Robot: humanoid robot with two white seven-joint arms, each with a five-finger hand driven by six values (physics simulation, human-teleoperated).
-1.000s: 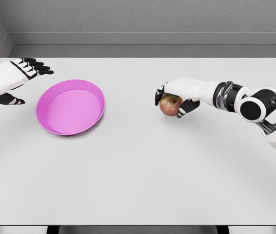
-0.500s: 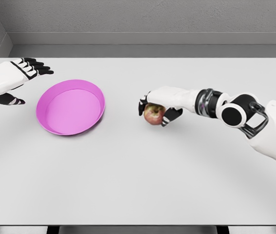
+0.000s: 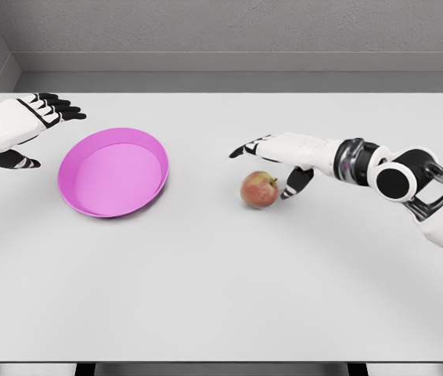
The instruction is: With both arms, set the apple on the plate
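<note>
A red-green apple (image 3: pixel 259 189) rests on the white table (image 3: pixel 221 274), right of centre, stem up. My right hand (image 3: pixel 272 160) hovers just behind and above it with fingers spread, open and off the fruit. The pink plate (image 3: pixel 113 171) lies left of centre, holding nothing. My left hand (image 3: pixel 34 129) stays at the far left beside the plate, fingers relaxed and open, grasping nothing.
The right forearm (image 3: pixel 378 168) stretches in from the right edge across the table. A grey wall (image 3: pixel 221 39) runs behind the table's far edge.
The right hand carried the apple leftward and lower, set it on the table, then opened and lifted off it. The left hand and plate have not moved.
</note>
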